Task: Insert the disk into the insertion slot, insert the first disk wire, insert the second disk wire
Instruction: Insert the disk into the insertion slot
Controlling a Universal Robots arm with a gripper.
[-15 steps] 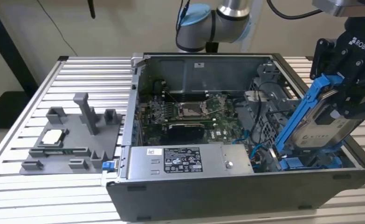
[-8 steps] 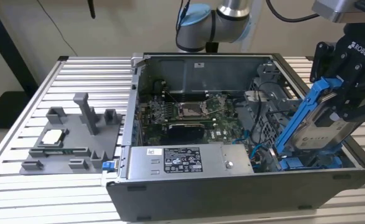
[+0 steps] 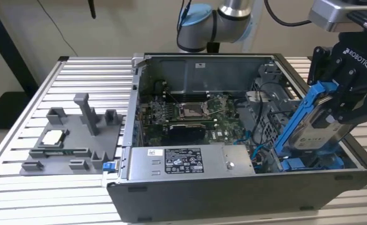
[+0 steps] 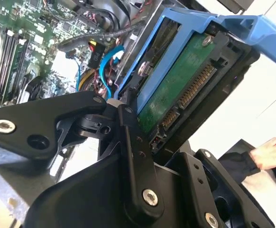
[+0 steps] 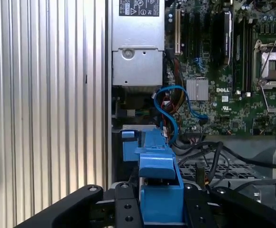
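The end effector (image 3: 336, 101) is clamped on the disk (image 3: 311, 133), with its 2 fingers on either side of the blue carrier near its upper end. The disk hangs steeply tilted below the end effector. Its lower end is down among the blue fittings of the insertion slot (image 3: 314, 164) in the open computer case (image 3: 233, 197); I cannot tell whether it touches them. In the second wrist view the disk's green circuit board faces the camera, and a person's hand (image 4: 273, 152) shows past the end effector. Beyond the slot from the end effector lie the power supply box (image 3: 190, 161) and the motherboard (image 3: 196, 112). The case rests on a slatted metal surface (image 3: 77, 75).
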